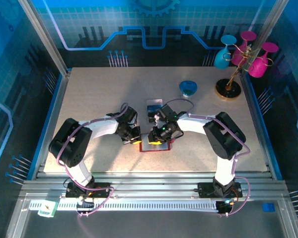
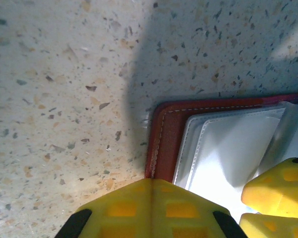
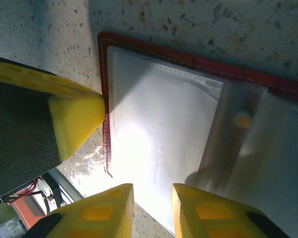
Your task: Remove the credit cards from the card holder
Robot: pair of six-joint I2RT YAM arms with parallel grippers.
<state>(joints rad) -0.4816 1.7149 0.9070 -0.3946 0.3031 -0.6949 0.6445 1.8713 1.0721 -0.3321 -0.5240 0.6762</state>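
The red card holder (image 1: 154,149) lies open on the table between both arms. Its red stitched border (image 2: 164,134) frames pale see-through pockets (image 3: 159,124); what the pockets hold I cannot make out. My left gripper (image 2: 151,181) is shut, its yellow tip pressed down on the holder's left edge (image 3: 105,99). Hovering over the near edge of the pocket, my right gripper (image 3: 152,201) is open, with nothing between its fingers. Several overlapping pale, blue and dark credit cards lie on the table just beyond the grippers.
A blue dish (image 1: 188,88) sits at the back right of the table. Farther right stands a rack (image 1: 228,88) hung with pink and blue glasses. Speckled table (image 2: 64,99) surrounds the holder.
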